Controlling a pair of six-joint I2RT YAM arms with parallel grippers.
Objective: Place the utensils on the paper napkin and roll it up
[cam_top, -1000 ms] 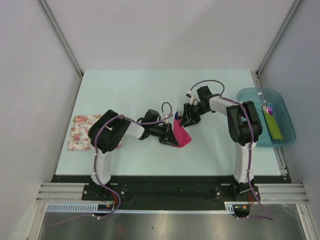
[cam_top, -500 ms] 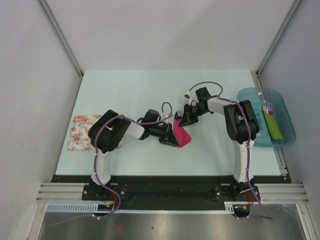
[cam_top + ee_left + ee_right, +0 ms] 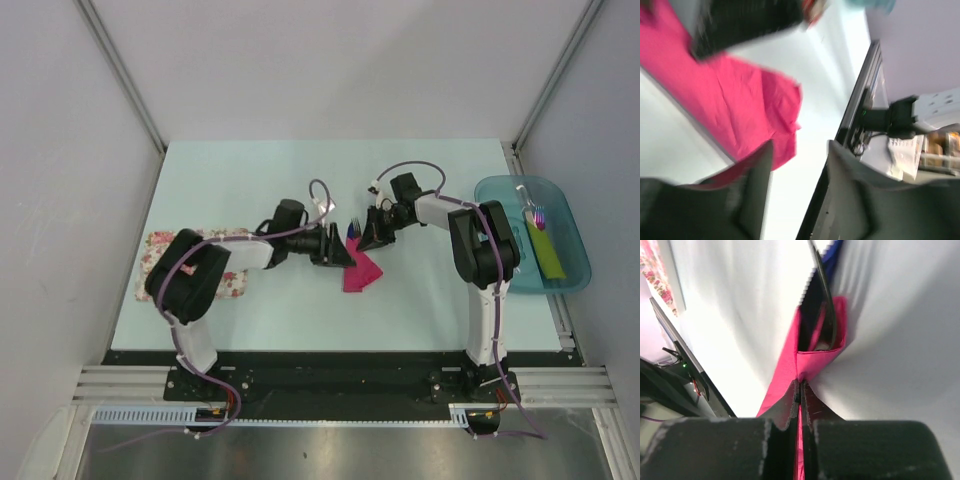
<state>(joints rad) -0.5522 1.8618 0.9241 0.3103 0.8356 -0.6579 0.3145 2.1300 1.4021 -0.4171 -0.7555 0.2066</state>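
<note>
Paper napkin [image 3: 362, 272], plain magenta, lies partly folded near the middle of the counter [image 3: 250, 180], between the two claws. The utensils [image 3: 353, 229] sit at its far end, their tips poking out beyond the pink edge; the top view shows fork tines there.

The right wrist view shows the napkin [image 3: 810, 360] doubled over into a pocket around the utensils [image 3: 822, 300], a black piece and a blue one side by side. The right claw [image 3: 801, 390] has its fingers pressed together on the near fold of that pocket, pinching the paper. From above, the right claw [image 3: 368, 240] sits just right of the utensils.

The left claw [image 3: 340, 250] reaches in from the left, close to the napkin's left edge. In its blurred wrist view the left claw [image 3: 797, 150] is spread, with bare counter in the gap and the napkin [image 3: 740, 115] ahead and to one side.

A floral cloth [image 3: 150, 255] lies at the left under the left arm. At the right edge a teal tray [image 3: 505, 205] holds a purple fork and a yellow-green strip [image 3: 547, 255].
</note>
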